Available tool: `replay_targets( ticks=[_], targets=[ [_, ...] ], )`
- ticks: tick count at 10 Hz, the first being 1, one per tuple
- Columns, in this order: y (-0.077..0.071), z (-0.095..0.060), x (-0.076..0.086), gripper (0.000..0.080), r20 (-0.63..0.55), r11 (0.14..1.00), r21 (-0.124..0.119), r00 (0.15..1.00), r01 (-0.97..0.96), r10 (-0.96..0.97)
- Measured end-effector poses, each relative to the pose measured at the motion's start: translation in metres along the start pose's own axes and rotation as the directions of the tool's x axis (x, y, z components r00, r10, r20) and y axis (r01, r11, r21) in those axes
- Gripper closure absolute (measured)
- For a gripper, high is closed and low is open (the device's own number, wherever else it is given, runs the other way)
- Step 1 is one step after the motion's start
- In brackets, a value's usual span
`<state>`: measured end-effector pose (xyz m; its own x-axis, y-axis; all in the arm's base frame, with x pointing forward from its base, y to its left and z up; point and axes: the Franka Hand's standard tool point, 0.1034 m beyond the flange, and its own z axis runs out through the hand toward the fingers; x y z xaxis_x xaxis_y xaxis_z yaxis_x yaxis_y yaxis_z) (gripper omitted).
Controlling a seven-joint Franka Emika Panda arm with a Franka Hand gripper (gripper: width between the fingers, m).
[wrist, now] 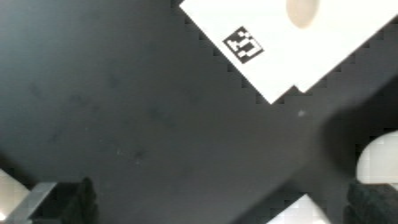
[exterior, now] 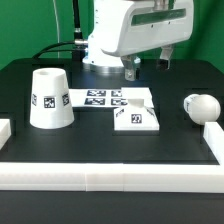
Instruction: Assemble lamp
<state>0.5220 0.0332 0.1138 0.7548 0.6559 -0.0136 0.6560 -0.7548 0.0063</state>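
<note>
White base [exterior: 135,113] lies flat on the desk [exterior: 100,150]; near the base, fingers [wrist: 57,200] hang spread apart, gripping nothing.

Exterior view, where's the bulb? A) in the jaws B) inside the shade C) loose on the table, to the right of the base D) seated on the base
C: the bulb lies on the table at the exterior view's right, apart from the base.

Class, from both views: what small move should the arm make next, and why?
Probably ease the open gripper toward the base, the nearest part. The gripper hangs empty beside it, while the base, bulb and shade stand apart, nothing joined yet.
</note>
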Motion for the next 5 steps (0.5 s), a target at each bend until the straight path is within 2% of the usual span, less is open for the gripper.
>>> replay_targets(
  ticks=[3, 4, 5],
  targets=[
    [-0.001, 0.001, -0.001, 0.0099, 0.000, 0.985, 0.005, 0.985, -0.174, 0.174],
    [0.000, 0.004, -0.009, 0.0099, 0.004, 0.959, 0.020, 0.959, -0.284, 0.284],
    [0.001, 0.007, -0.018, 0.0099, 0.015, 0.923, 0.021, 0.923, -0.385, 0.385]
  ],
)
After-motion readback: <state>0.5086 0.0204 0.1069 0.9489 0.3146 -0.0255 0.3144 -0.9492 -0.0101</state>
